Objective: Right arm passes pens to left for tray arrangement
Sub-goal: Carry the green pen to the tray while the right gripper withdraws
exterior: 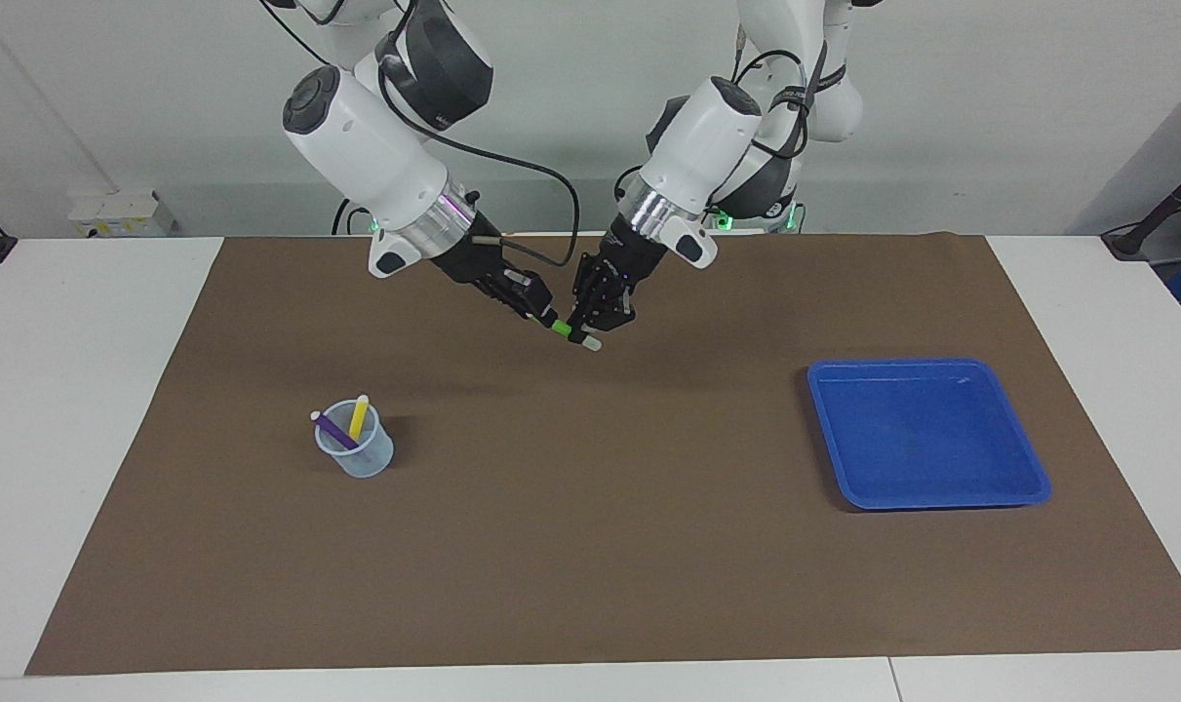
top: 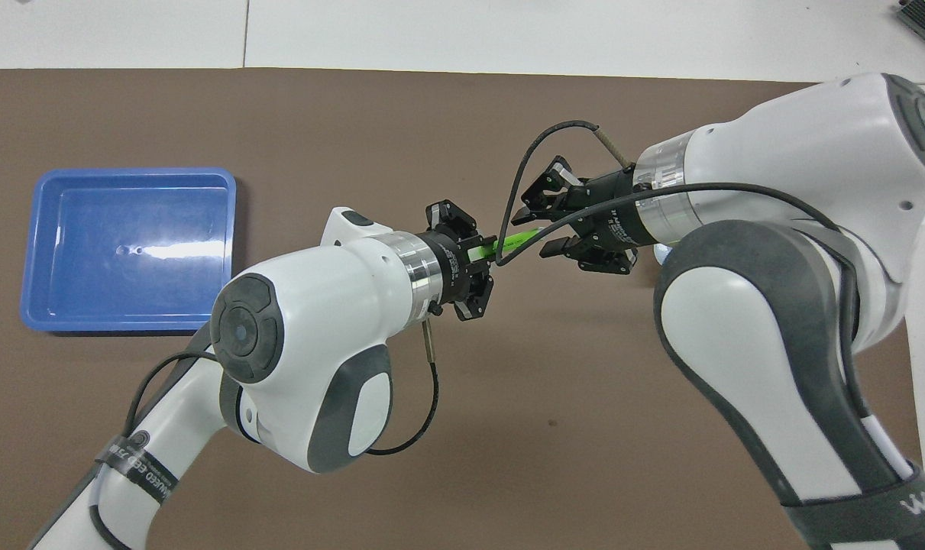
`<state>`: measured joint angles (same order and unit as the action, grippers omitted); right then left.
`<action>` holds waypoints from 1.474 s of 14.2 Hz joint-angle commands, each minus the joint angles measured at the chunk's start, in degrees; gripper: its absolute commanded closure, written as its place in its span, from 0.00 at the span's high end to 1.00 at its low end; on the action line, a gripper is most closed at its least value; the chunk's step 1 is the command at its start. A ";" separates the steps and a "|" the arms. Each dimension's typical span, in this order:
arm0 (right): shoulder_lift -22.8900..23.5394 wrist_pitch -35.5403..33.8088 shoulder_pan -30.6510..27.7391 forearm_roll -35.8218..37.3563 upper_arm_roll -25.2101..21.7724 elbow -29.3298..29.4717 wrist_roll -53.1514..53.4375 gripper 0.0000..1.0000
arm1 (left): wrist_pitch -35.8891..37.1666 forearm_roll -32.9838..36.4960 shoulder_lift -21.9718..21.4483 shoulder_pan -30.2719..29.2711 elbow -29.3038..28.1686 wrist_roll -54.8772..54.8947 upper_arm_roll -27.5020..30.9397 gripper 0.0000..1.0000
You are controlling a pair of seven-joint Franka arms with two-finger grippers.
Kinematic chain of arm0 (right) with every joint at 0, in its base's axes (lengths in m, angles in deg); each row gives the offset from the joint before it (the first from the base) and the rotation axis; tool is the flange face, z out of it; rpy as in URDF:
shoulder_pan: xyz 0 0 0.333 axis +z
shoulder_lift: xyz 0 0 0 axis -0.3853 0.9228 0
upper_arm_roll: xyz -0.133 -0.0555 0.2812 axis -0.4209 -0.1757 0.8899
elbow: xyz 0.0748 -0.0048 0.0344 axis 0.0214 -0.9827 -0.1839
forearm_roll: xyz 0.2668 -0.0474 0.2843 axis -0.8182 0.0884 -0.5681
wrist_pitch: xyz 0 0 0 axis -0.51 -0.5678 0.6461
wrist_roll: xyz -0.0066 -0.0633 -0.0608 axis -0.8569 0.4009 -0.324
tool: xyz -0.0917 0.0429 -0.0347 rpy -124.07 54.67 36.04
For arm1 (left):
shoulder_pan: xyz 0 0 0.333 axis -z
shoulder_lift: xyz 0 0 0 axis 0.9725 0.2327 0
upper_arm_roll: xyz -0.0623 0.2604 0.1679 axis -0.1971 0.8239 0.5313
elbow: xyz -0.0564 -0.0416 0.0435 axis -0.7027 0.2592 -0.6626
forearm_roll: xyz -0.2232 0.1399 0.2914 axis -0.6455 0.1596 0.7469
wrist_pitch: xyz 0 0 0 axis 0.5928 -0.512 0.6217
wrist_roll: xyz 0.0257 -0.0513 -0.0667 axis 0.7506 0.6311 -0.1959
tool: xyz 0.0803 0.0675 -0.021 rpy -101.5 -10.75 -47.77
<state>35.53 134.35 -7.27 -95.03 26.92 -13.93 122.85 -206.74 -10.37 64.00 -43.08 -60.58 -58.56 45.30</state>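
Over the mat's [exterior: 590, 546] middle, the left gripper [exterior: 590, 330] pinches the green pen [exterior: 562, 328]; the right gripper [exterior: 536, 310] stands spread around its other end. Purple pen [exterior: 334, 429] and yellow pen [exterior: 358, 417] lean in the cup [exterior: 356, 453] toward the right arm's end; the tray [exterior: 1024, 463] lies toward the left arm's end, well apart, bare mat between.

White table [exterior: 83, 409], brown mat [exterior: 590, 546], blue tray [exterior: 1034, 485], translucent cup [exterior: 361, 458]
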 commanded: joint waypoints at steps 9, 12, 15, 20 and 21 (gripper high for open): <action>-1.45 -7.29 -2.55 9.54 -0.77 2.08 -12.06 0.90 | 17.17 0.73 -2.49 -8.58 -0.24 29.52 0.19 0.00; -2.42 -10.55 -5.98 14.54 -0.86 2.08 -23.83 0.99 | 22.00 0.73 -3.28 -14.02 -0.59 43.23 0.19 0.00; -4.08 -12.57 -9.58 21.31 -0.77 2.08 -36.56 1.00 | 25.96 0.73 -3.80 -19.91 -0.86 57.98 0.27 0.00; -5.14 -16.17 -16.01 26.24 -0.86 2.00 -46.79 1.00 | 27.47 7.73 -4.33 -27.04 -1.56 79.62 0.19 0.00; -5.23 -16.35 -16.01 26.95 -0.86 2.00 -47.06 1.00 | 27.38 10.11 -4.16 -27.31 -1.56 84.01 0.27 0.00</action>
<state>31.20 119.21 -22.80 -70.44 25.36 -11.65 77.15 -180.17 -4.16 61.26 -69.37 -60.85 18.67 46.15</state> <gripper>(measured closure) 0.000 0.824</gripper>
